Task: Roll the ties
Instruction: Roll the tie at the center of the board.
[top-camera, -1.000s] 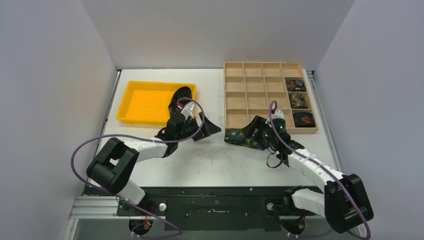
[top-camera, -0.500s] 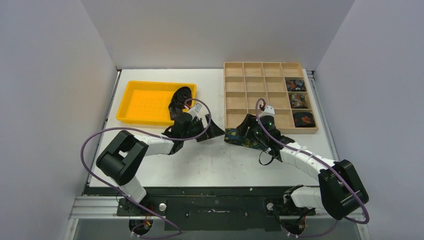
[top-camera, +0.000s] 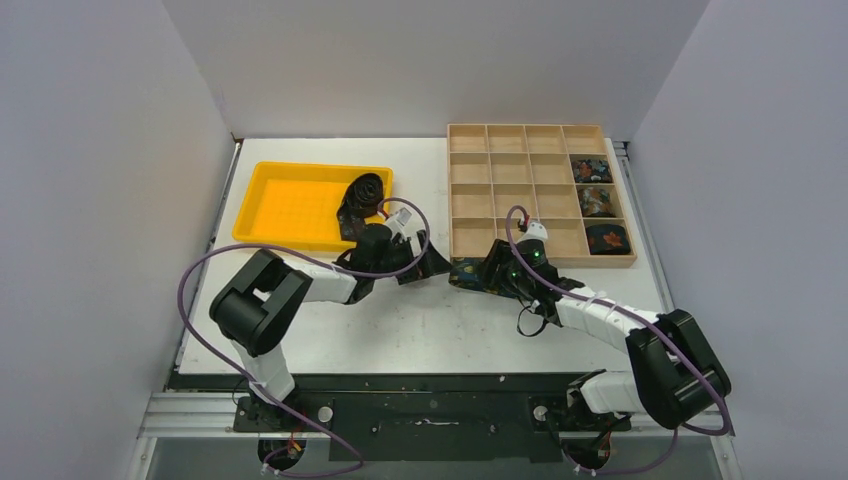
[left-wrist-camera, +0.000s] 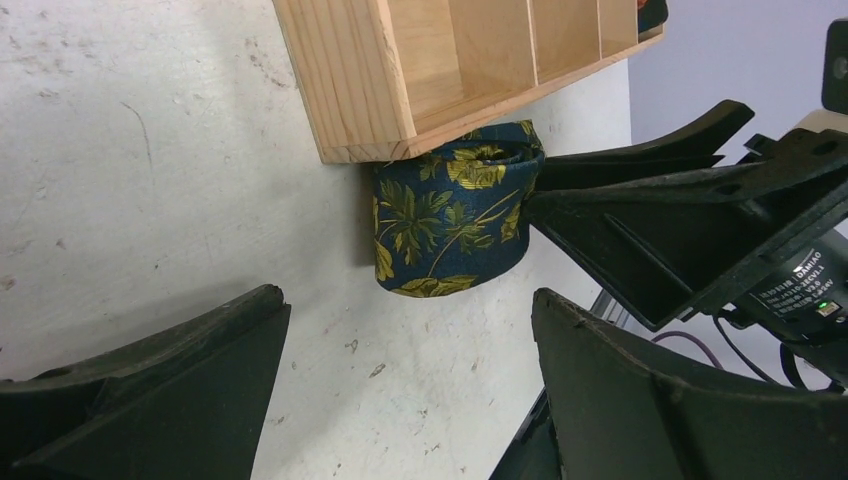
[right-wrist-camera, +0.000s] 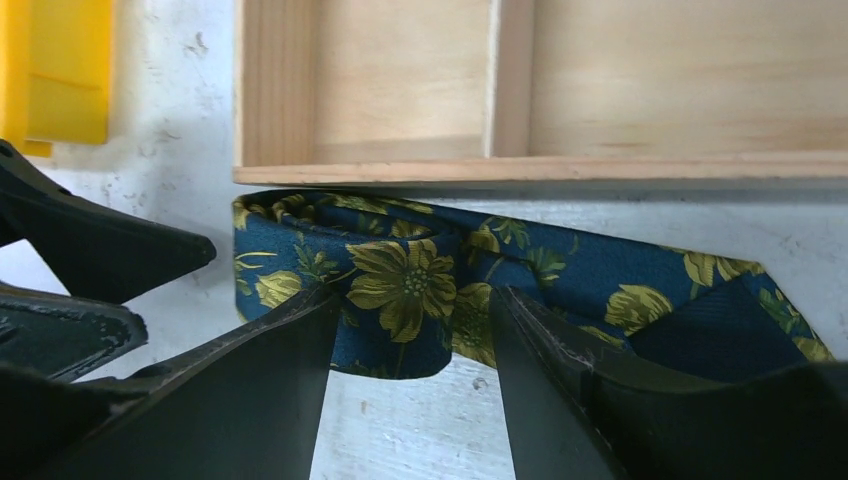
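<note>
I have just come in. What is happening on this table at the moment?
Two robot arms are working on a navy floral tie that lies on the table against the near edge of the wooden box. One end of it is rolled. The right gripper has its jaws on either side of the tie; whether they pinch it is unclear. The left gripper is open, facing the roll. Three rolled ties sit in the box, and a dark tie lies in the yellow tray.
</note>
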